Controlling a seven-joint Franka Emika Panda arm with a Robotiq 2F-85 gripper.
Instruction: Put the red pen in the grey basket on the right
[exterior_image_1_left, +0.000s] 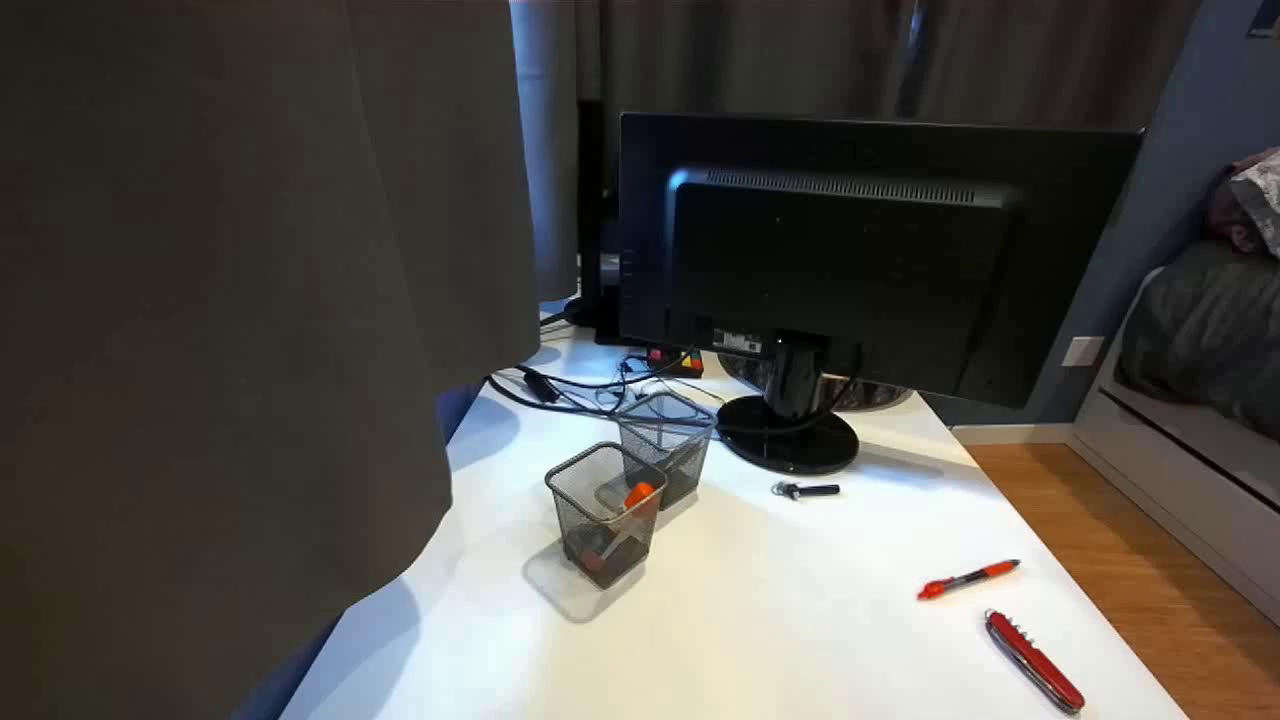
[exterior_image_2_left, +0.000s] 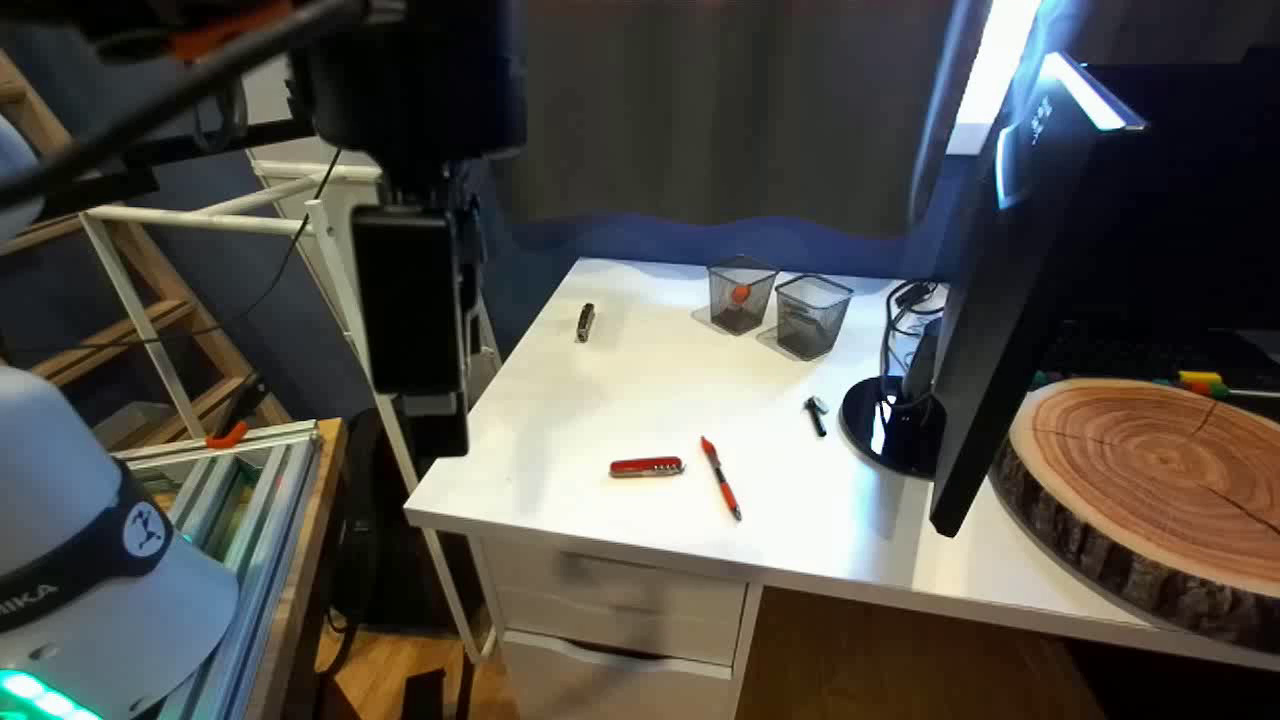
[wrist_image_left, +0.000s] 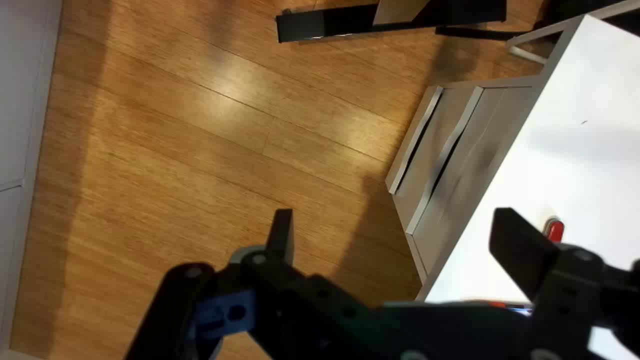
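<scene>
The red pen (exterior_image_1_left: 968, 579), thin with orange-red ends, lies on the white desk near its edge. It lies beside the pocket knife in an exterior view (exterior_image_2_left: 722, 478); in the wrist view only an orange-red sliver (wrist_image_left: 496, 303) shows behind the gripper. The grey mesh basket on the right (exterior_image_1_left: 690, 465) stands upright at the back of the desk; it also shows in an exterior view (exterior_image_2_left: 805, 335) with dark things inside. My gripper (wrist_image_left: 395, 215) is open and empty, its fingers wide apart. In an exterior view the gripper (exterior_image_2_left: 438, 430) hangs high near the desk's corner, away from the pen.
A second mesh basket (exterior_image_1_left: 575, 520) holding an orange-topped object stands beside it. A red pocket knife (exterior_image_1_left: 1035, 662) lies near the pen. A small black item (exterior_image_1_left: 812, 490) lies by the monitor (exterior_image_1_left: 850, 270). Another small dark object (exterior_image_2_left: 585, 322) lies on the desk (exterior_image_2_left: 560, 420).
</scene>
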